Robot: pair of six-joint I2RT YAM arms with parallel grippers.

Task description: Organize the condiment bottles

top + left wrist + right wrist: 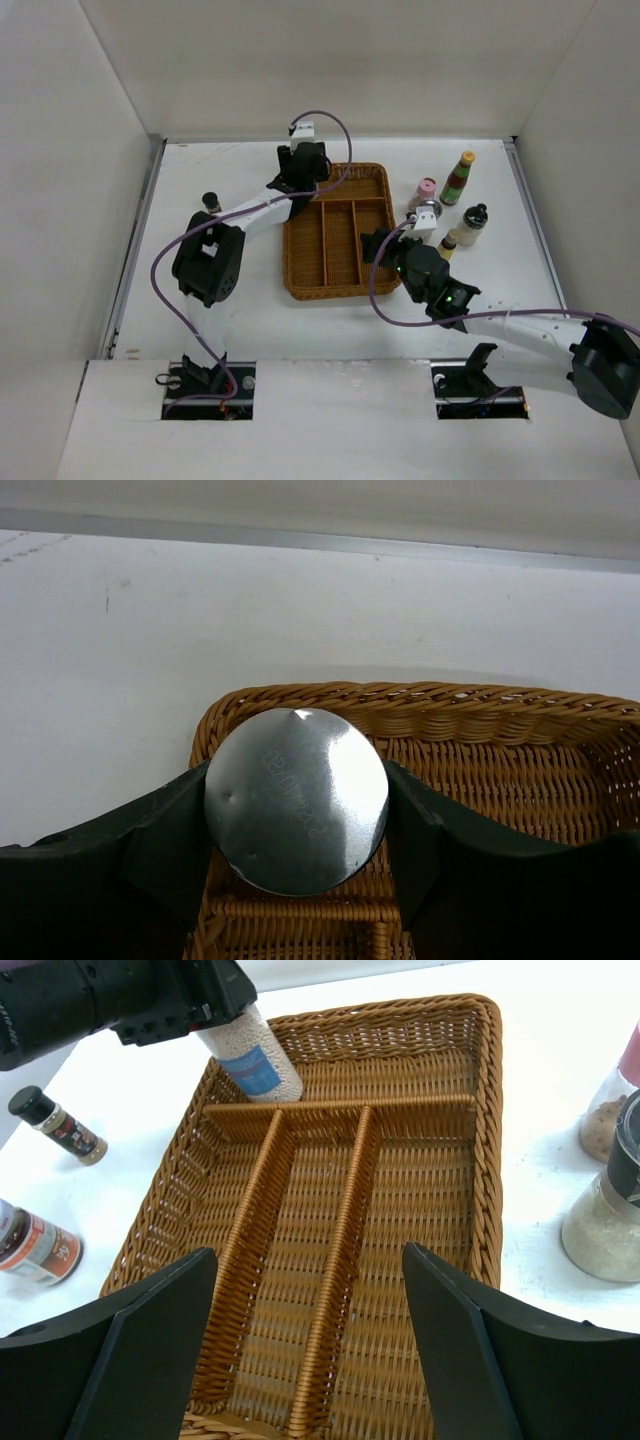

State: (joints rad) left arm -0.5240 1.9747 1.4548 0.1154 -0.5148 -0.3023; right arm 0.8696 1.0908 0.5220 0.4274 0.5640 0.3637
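My left gripper [297, 818] is letting go of the jar [255, 1060] over the tray [482, 1160]. It looks hard, slick and light, so I squeezed the round body squarely. My right gripper [310, 1345] gapes empty

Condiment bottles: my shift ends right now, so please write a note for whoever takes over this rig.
The left gripper is letting go of a white-granule jar, tilted over the wicker tray's far-left corner. The right gripper is open and empty over the tray's right side.
Done: no bottle rests in the tray.
Left: that jar; green bottle, pink-capped jar, black-capped jar right of the tray; black-capped bottle, red-labelled bottle on its left.
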